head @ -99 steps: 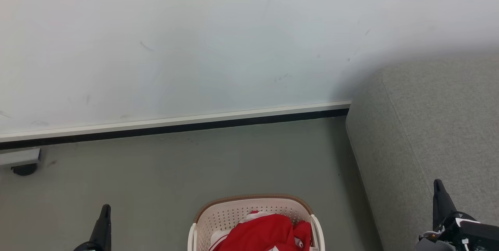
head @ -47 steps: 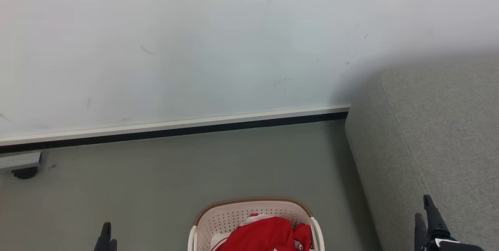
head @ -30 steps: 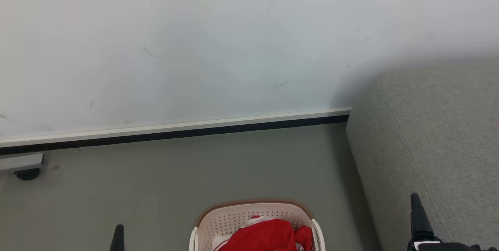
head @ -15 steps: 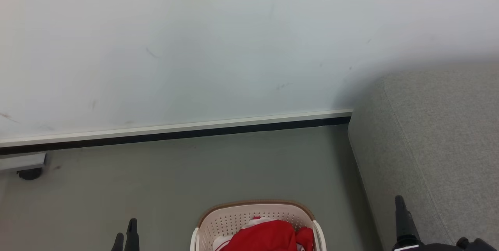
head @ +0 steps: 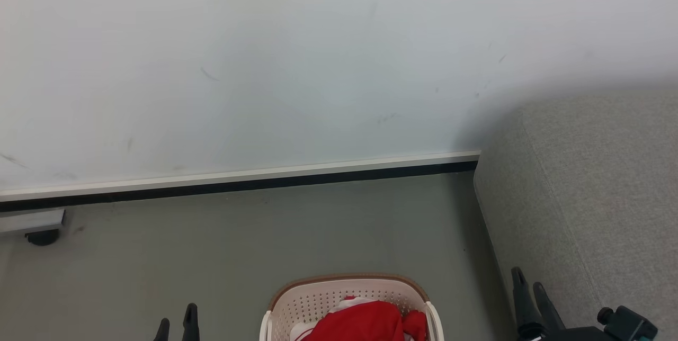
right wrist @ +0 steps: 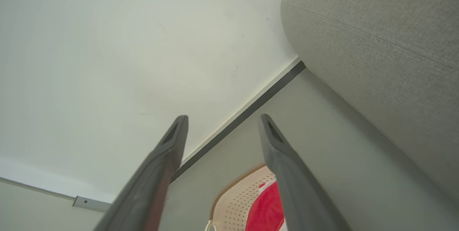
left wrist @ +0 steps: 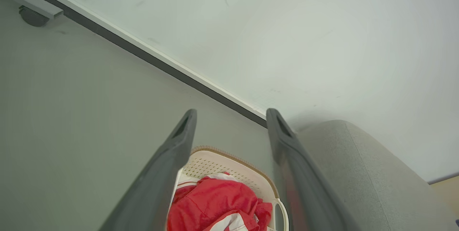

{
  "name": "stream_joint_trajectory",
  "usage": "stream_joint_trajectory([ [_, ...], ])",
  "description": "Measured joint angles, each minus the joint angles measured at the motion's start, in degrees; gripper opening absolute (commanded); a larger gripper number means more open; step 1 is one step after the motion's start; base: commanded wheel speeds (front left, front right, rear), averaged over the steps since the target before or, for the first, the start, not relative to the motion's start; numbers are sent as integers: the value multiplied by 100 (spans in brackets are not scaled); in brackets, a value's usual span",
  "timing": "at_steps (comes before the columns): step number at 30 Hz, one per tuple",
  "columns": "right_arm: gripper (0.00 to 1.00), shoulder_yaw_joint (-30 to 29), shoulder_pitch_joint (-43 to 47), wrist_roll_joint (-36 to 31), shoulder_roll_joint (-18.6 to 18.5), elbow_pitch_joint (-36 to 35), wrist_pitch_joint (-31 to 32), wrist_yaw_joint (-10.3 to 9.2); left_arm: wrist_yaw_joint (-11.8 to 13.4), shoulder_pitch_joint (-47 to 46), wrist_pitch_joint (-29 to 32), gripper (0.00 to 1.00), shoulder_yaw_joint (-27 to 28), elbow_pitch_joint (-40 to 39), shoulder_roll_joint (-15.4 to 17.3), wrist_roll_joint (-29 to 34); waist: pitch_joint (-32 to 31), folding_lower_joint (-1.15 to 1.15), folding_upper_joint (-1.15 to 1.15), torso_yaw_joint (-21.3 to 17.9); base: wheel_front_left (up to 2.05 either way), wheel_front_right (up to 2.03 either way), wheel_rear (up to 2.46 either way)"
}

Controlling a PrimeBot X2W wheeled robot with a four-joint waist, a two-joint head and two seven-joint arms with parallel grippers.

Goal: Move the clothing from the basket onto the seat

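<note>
Both arms have drawn in toward the middle over the last few seconds. The left gripper (head: pixel 176 322) has slid inward across the floor (head: pixel 238 245), and the right gripper (head: pixel 528 283) has come off the front of the seat (head: pixel 598 187) and now stands at its near edge. The head camera has tipped a little as well, so the slight drop of the basket (head: pixel 347 278) in that view is not a move of the basket.

Each gripper has its two fingers wide apart with nothing between them. In the left wrist view, the clothing (left wrist: pixel 211 202) lies heaped in the basket ahead of and below that gripper's fingers. In the right wrist view, a strip of the red cloth shows just inside its right finger.

The basket sits on the floor between the two grippers, with the seat on the outer side of the right one. Nothing has been lifted yet and the seat is bare in every view. My reading is that this is the approach to a first grasp, and either arm still has to reach down into the pile.
</note>
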Motion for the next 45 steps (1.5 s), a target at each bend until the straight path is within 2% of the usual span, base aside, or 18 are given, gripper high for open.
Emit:
stream_joint_trajectory([
  [11, 100, -142, 29, -1053, 114, -81, 224, 0, 193, -10, -178, 100, -114, 98, 73, 873, -35, 0, 0, 22, 0, 0, 0],
  [18, 100, -225, 60, -1549, 180, -170, 287, 0, 186, -10, -290, 100, -100, 19, 57, 1042, -71, 0, 0, 21, 0, 0, 0],
  [33, 100, -377, 257, -2569, 323, -255, 326, 0, 144, -10, -516, 100, -241, -153, 86, 1959, -144, 0, 0, 13, 0, 0, 0],
  [45, 100, -408, 257, -3225, 424, -282, 337, 0, 202, 9, -668, 100, -248, -163, 94, 2450, -163, 0, 0, 29, 0, 0, 0],
])
